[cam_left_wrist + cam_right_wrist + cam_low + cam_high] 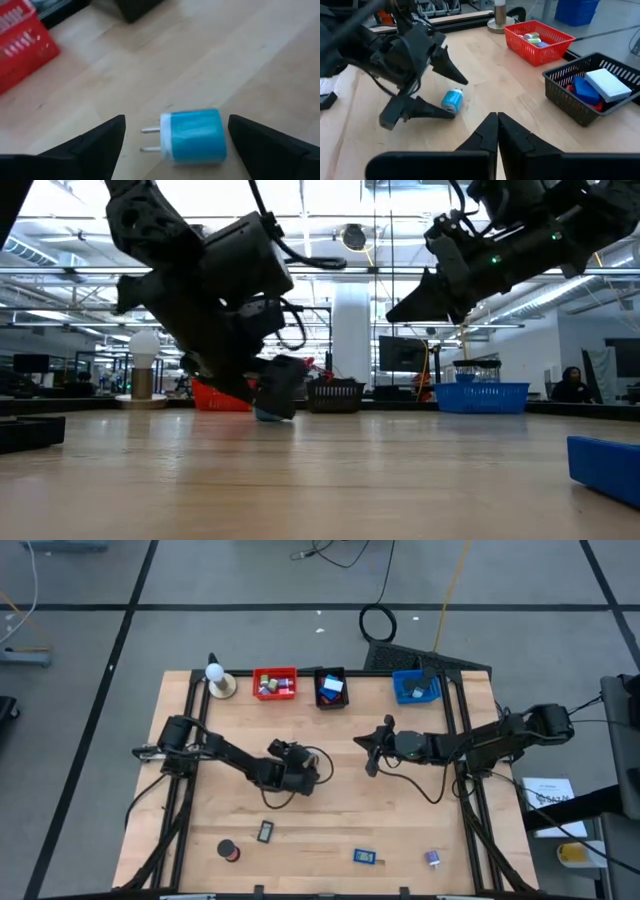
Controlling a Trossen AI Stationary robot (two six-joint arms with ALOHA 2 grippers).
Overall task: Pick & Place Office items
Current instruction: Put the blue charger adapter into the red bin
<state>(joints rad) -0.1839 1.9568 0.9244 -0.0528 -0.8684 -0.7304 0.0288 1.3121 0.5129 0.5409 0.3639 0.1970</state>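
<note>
Centrally on the table (400,820): left hand (437,90) spread wide around a blue plug (192,136), fingers clear of it. Right hand (497,131) pinched shut, empty, right of centre. Red bin (275,683), black bin (330,688), blue bin (416,687) line the top edge; nothing between.

Plug adapter (192,136) on table (150,65), betw. left claw (175,142) fingers.
</note>
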